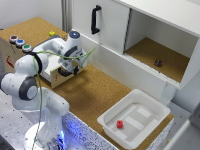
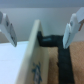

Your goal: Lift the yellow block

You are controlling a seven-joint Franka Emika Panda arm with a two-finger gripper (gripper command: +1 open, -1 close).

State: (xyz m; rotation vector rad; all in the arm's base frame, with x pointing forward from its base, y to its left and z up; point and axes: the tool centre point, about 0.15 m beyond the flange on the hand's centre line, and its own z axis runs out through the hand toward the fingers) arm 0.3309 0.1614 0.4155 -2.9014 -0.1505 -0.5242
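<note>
Yellow block (image 1: 52, 34) sits on top of the wooden box (image 1: 30, 32), beside the round buttons (image 1: 20, 43) (three, coloured). Your end effector (image 1: 67, 70) hangs nearby at the box's front edge, fingers (image 2: 8, 29) spread open, gripping nothing; red cube (image 1: 120, 124) lies in the white tray (image 1: 150, 125)

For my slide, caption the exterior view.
Panda gripper hovers near wooden box; yellow block untouched atop it.

Cork tabletop (image 1: 95, 92), white cabinet (image 1: 150, 30), possibly speckled floor (image 1: 10, 115)
</note>
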